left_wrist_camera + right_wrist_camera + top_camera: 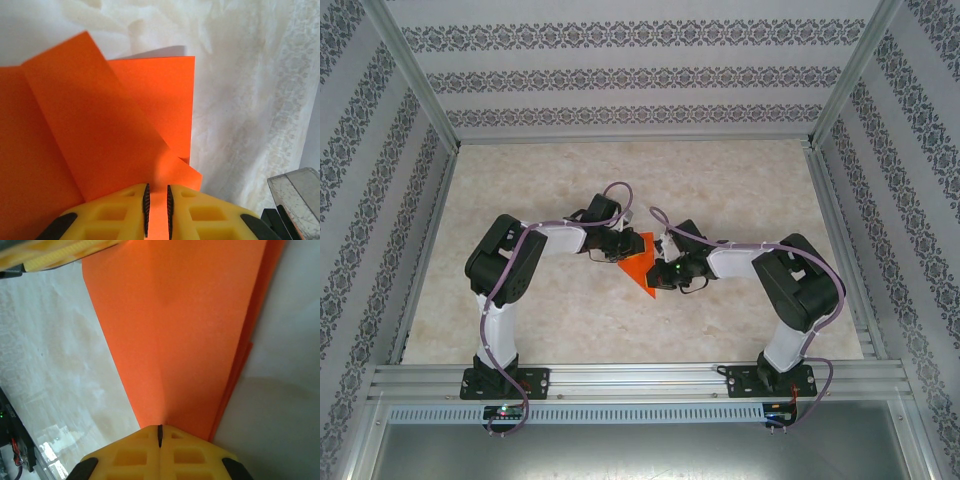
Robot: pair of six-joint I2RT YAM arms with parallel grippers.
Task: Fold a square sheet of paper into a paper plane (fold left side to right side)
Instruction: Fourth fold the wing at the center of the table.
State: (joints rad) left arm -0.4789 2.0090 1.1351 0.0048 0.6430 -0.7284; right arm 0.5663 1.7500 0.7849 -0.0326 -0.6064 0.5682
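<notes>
Left fingers (146, 210) are part open and right fingers (156, 439) are pinching the creased orange paper (640, 266) at the overhead frame's centre.
Any opposing pull is risking a tear, and the loose upper flap is threatening a skewed crease.

orange paper (100, 125) folded, under part-open left end effector (157, 200); pale table (240, 100) beneath

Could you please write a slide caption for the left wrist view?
The left gripper is part open at the near edge of a folded orange paper over the pale table.
</notes>
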